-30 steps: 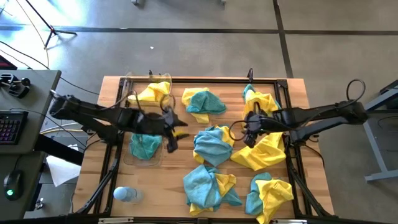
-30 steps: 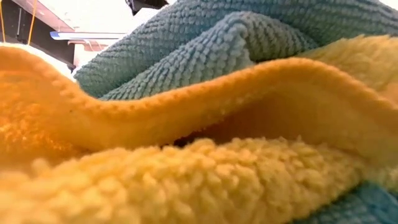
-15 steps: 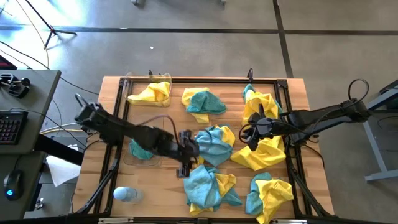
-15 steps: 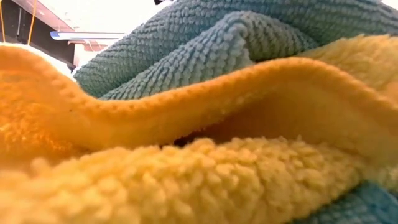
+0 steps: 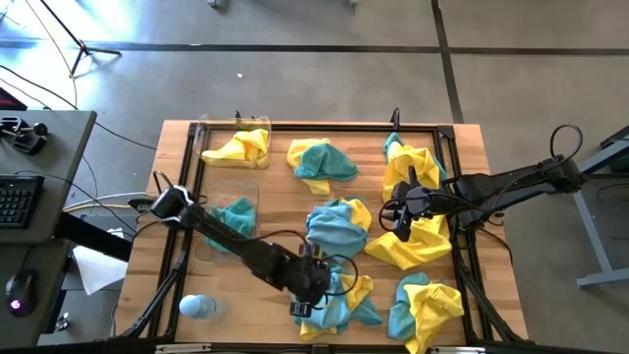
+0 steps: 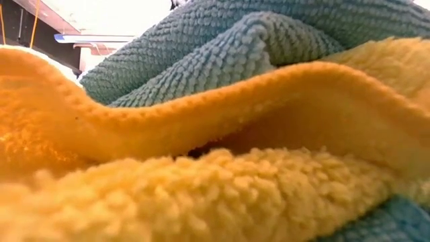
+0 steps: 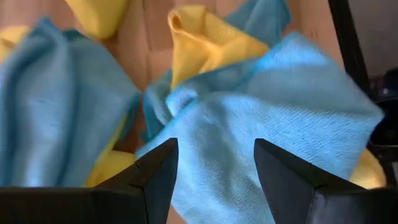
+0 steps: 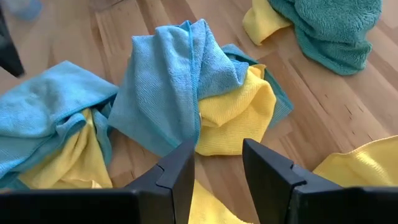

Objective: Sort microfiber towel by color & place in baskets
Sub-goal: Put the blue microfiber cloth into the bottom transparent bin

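A: From the high view, we see the microfiber towels [image 5: 337, 228] lying in crumpled mixed heaps all over the tabletop [image 5: 280, 177]. One yellow towel [image 5: 239, 147] is already in the far basket [image 5: 208, 138], and a teal one [image 5: 233, 214] in the near basket [image 5: 201, 246]. We judge them light, soft and floppy, so we should pinch a raised fold, not a flat part.

B: Agreed. The left gripper [image 5: 307, 298] hangs over the front heap [image 5: 334, 290], and the right gripper [image 5: 402, 221] is above the big yellow towel [image 5: 418, 239] on the right side.

A: The low view gives us only fuzzy cloth close up, yellow pile [image 6: 201, 195] in front and teal [image 6: 255, 47] behind. The pile looks grippy, not slippery.

B: In the left wrist view, the fingers [image 7: 158, 171] are spread apart with nothing between them, just above a light blue towel [image 7: 280, 106] that lies tangled with a yellow one [image 7: 205, 43]. We would take the blue fold only, or both colours may come up together.

A: In the right wrist view, the fingers [image 8: 177, 171] stand partly apart and empty, with the middle blue and yellow heap [image 8: 193, 87] ahead of them.
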